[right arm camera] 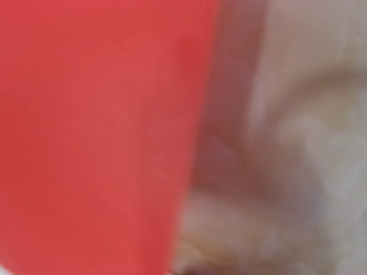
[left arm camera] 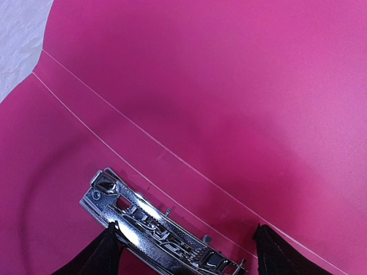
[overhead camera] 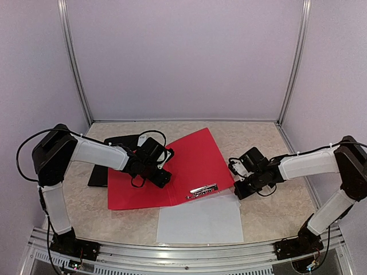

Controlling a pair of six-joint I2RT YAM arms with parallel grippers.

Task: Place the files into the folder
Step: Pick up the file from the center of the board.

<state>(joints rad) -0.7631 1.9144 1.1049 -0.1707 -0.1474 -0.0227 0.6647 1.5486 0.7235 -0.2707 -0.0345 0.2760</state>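
Lying open on table [overhead camera: 269, 209]: red folder [overhead camera: 195, 157] w/ metal clip [left arm camera: 155, 226]. L gripper [overhead camera: 159, 179] over folder near clip, jaws apart. R gripper [overhead camera: 239, 192] at folder edge by white sheet [overhead camera: 200, 224]; jaw state unclear.

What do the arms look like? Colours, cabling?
Both the left arm and right arm have white link covers and black joint housings. Loose black cables loop alongside each. The left gripper and right gripper are black, with matte black fingers.

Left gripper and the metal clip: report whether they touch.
Apart. The top view shows bare red folder between the left gripper and the metal clip.
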